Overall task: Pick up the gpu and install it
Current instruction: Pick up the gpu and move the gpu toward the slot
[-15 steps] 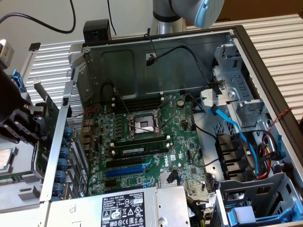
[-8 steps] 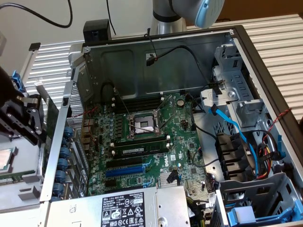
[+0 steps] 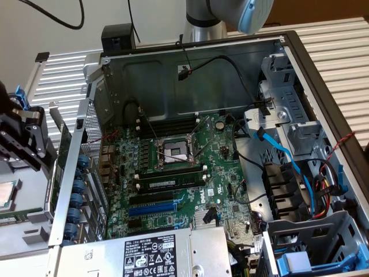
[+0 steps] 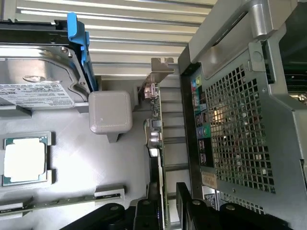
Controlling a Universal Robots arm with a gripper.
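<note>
Gpu [image 4: 156, 124] is outside the case. On the wrist cam I see it edge-on, a thin green board w/ small parts along it and its silver bracket [image 4: 161, 64] at the end far from the fingers. It runs just beside the case's rear panel [image 4: 240, 124], parallel to the perforated grille and the column of I/O ports [image 4: 200, 120]; can't tell if it touches the panel. It's not seated in any slot.

Gripper [image 4: 165, 211] has one black finger [image 4: 146, 211] on each side of the card's near end. From what I see it's open around the gpu, not yet clenched, with a gap between the card and the right finger.

On the card's other side is the grey parts tray [image 4: 120, 163]. It carries a grey square block [image 4: 110, 111] near the card, a hard drive [image 4: 33, 81] w/ a blue latch [image 4: 76, 33], and a CPU [image 4: 25, 160] in its pocket.

Exterior cam: the gripper sits at the exterior view's left edge, outside the case wall. Inside the open case lies the motherboard [image 3: 173, 167] w/ CPU socket [image 3: 174, 151] open. A blue expansion slot [image 3: 151, 208] lies below it in frame, the PSU [image 3: 149, 257] lower still. Blue cables [image 3: 288, 156] run along the drive bays at the exterior view's right.
</note>
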